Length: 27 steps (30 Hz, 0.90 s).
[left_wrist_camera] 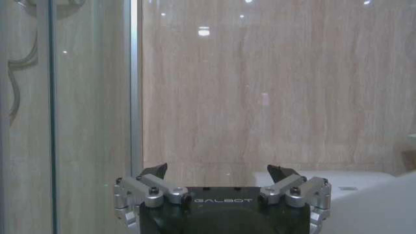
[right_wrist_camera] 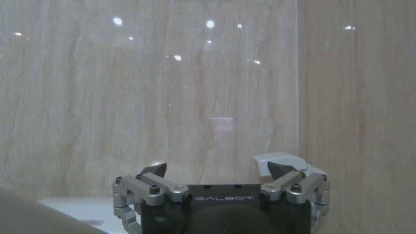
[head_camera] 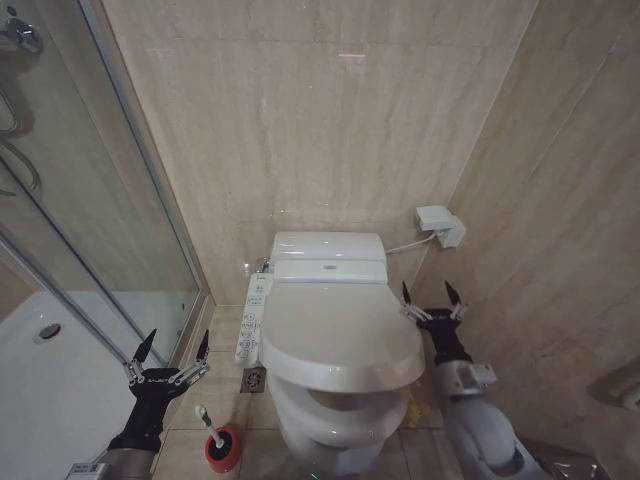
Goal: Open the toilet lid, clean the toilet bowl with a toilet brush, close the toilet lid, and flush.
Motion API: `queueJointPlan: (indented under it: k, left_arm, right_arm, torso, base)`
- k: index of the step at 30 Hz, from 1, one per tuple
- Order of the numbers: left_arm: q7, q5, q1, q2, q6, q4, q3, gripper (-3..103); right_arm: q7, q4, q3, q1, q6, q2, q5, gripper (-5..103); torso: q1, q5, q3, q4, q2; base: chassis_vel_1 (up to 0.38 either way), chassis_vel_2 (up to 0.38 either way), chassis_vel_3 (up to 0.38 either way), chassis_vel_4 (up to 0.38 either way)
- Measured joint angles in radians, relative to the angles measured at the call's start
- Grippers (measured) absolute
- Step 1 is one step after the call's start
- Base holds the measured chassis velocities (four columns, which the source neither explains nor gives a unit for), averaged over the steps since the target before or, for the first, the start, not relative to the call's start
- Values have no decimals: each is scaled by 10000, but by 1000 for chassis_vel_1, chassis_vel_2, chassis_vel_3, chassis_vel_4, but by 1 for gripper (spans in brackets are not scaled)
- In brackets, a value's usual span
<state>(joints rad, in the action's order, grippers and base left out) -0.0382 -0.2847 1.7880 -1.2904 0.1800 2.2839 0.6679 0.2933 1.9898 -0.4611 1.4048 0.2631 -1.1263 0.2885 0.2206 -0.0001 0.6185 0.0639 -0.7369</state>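
From where I sit at the controls, the job looks well along: the large smooth white oval plastic toilet lid [head_camera: 335, 330] is still partly raised over the white elongated ceramic toilet bowl [head_camera: 325, 425], and the toilet brush [head_camera: 207, 424], a thin white stick with its head down in a small red round holder [head_camera: 223, 450], stands on the tiled floor just beside the bowl on my left. So only the rest of closing and the flushing are still ahead, as I judge it. The lid's long axis runs from the tank at the wall toward me, hinge end at the wall and rounded free end nearest the robot, so it swings up and back toward the wall. The brush handle leans, its free end tipped up and away from the bowl, toward my left arm. My left gripper [head_camera: 168, 355] hangs above the floor between the glass shower door [head_camera: 90, 200] and the white button panel [head_camera: 252, 318], fingers spread wide and holding nothing. My right gripper [head_camera: 432, 303] sits close by the lid's right edge, near the wall, also spread wide and empty.
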Motion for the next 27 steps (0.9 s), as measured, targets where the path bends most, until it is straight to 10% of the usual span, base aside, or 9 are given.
queueJointPlan:
  k: [27]
  left_arm:
    - [0,0,0,0,0,1,0,100]
  right_arm:
    - [-384,618,-1678,1991,331,-1859,-887,100]
  torso:
    - [2,0,1,1,1]
  base:
    - [0,0,0,0]
